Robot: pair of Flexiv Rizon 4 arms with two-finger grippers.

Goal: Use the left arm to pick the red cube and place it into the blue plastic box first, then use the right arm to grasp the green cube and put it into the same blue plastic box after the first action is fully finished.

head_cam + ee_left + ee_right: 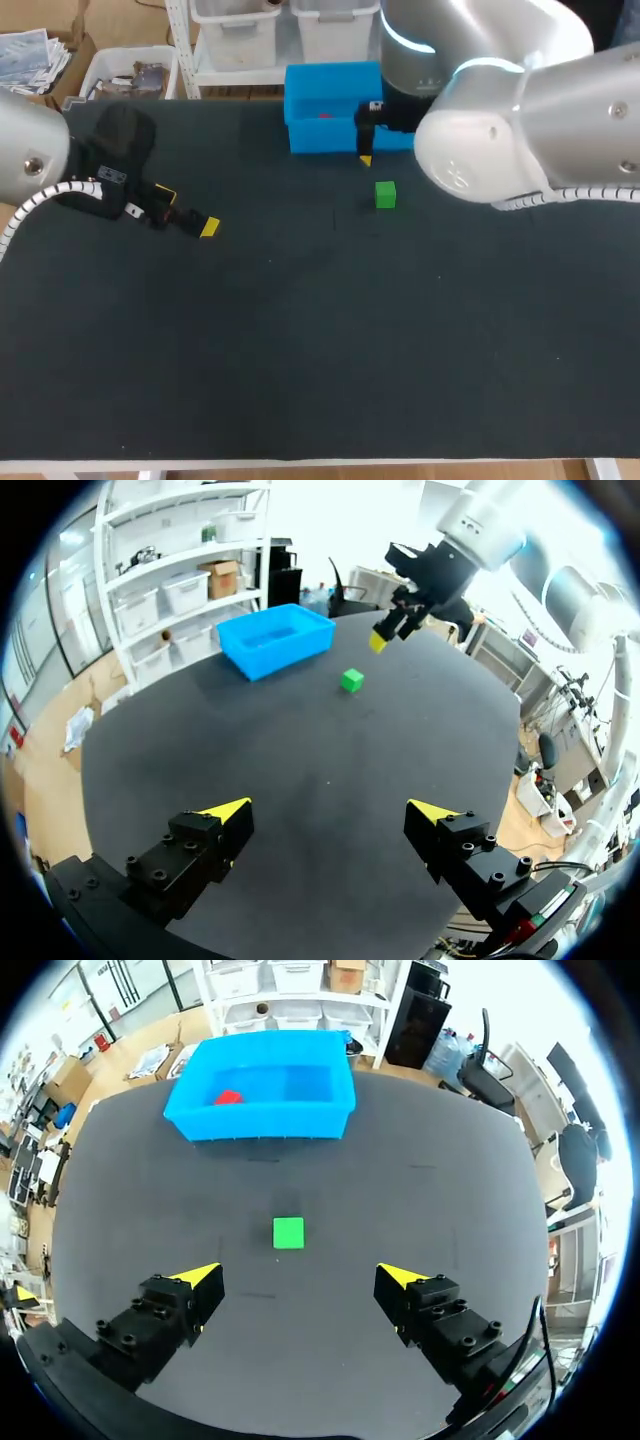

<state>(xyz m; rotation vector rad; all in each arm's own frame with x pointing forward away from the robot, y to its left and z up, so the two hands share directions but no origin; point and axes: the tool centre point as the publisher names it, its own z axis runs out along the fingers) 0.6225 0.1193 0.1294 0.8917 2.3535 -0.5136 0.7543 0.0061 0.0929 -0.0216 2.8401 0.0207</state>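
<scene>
worktop (300,380): black mat, carrying everything here

right arm (520,120): big silver one, coming in over the right edge and reaching toward the middle of the far edge

left arm (25,150): hanging out over the far-left corner

blue plastic box (320,135): sitting at the far edge, about mid-way along it, open top

left tool (187,210): hovering near the left edge, well apart from box and cubes; in its own wrist view the left tool (331,810) is showing fingers spread wide, nothing between them

right tool (297,1276): fingers spread wide too, gripping nothing; hanging above the worktop right by the box's front wall

green cube (385,194): lying on the mat just in front of the box, not touching it; sitting ahead of the right tool, lined up with the gap between its fingers

red cube (228,1098): lying inside the blue plastic box
</scene>
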